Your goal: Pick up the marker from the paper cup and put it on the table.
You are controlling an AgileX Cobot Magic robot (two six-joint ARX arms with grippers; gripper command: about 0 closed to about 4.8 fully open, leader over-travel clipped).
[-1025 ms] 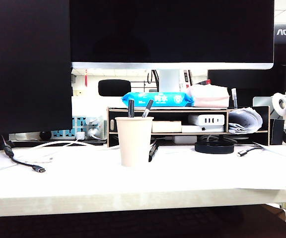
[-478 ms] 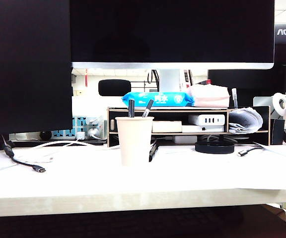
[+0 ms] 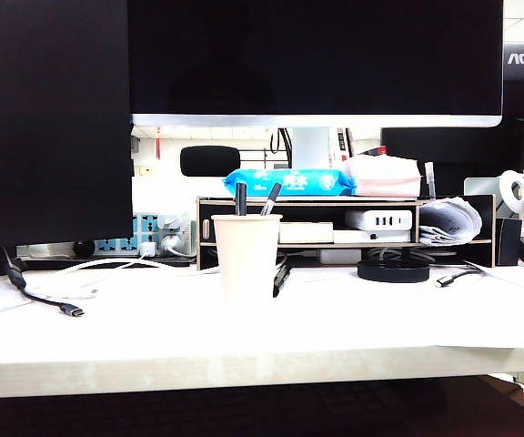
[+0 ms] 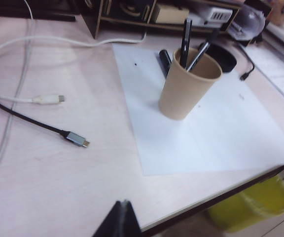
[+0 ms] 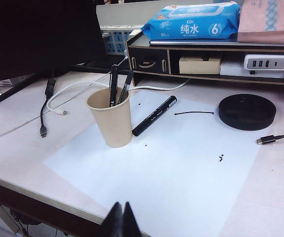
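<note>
Exterior view: no gripper is seen. The cup (image 3: 246,259) stands upright on the table (image 3: 244,339). The marker (image 3: 280,278) is not in the cup. It lies flat just behind the cup, on its right side, seen nearly end-on and partly hidden, so its long axis is read as running back toward the riser (image 3: 344,202). A thin pen (image 3: 240,198) and a silver-tipped pen (image 3: 270,198) stick up from the cup.

Left wrist view: the left gripper (image 4: 120,220) is seen as one dark wedge, fingers judged together, nothing held, over the table's front edge and well apart from the cup (image 4: 186,88). The marker (image 4: 164,59) is mostly hidden beyond the cup.

Right wrist view: the right gripper (image 5: 120,220) is closed and empty, at the front edge. The marker (image 5: 154,116) is shown whole on the white sheet (image 5: 171,168). One end lies just beside the cup's (image 5: 111,118) foot and the other points obliquely toward the riser. The cap end cannot be told. The marker is judged already placed. If it had to be gripped, the right gripper is judged better sited, since the cup is not in its way.
</note>
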